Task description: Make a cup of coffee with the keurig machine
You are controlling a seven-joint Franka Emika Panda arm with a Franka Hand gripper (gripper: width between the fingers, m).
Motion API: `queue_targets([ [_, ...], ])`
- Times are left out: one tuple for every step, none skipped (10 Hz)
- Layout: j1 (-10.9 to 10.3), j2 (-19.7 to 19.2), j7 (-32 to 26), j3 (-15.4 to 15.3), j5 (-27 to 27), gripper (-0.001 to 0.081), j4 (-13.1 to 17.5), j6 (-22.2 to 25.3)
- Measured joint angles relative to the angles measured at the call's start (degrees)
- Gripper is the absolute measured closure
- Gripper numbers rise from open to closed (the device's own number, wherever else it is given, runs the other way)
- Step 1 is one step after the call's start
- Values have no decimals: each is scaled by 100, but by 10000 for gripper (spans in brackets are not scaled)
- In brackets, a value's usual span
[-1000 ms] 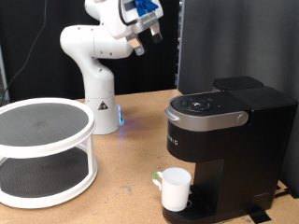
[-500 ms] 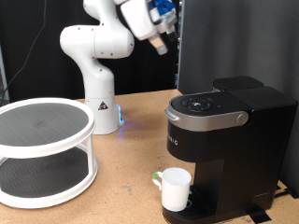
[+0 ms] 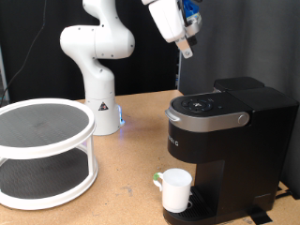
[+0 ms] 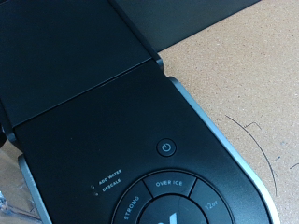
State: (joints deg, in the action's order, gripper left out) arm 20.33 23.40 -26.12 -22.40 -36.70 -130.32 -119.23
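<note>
The black keurig machine [image 3: 230, 150] stands at the exterior view's right on the wooden table, its lid down. The white cup [image 3: 175, 190] sits on the drip tray under the spout, handle towards the exterior view's left. My gripper [image 3: 186, 45] hangs high in the air, above and slightly behind the machine's top, well clear of it and with nothing visibly in it. The wrist view looks down on the keurig machine's top [image 4: 103, 84]: the black lid, the silver trim, the power button [image 4: 165, 147] and the round button cluster [image 4: 168, 191]. No fingers show in the wrist view.
A white two-tier round rack [image 3: 42, 150] stands at the exterior view's left. The arm's white base [image 3: 100, 103] is at the back of the table. A black panel [image 3: 234, 42] rises behind the machine.
The arm has swung towards the exterior view's right, carrying the gripper a short way to above the machine. The cup and the machine have not moved.
</note>
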Motion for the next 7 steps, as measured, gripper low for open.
queue_targets([
  [-19, -4, -359, 13, 3, 0, -5, 120],
  [-34, -8, -695, 17, 3, 0, 2, 240],
  [-43, -22, -932, 5, 25, 0, 28, 291],
  [-47, -41, -999, -18, 32, 0, 68, 282],
  [-47, -57, -1033, -55, 77, 0, 116, 191],
  [-48, -81, -1123, -89, 182, 0, 203, 168],
  [-48, -132, -1266, -92, 289, 0, 342, 278],
])
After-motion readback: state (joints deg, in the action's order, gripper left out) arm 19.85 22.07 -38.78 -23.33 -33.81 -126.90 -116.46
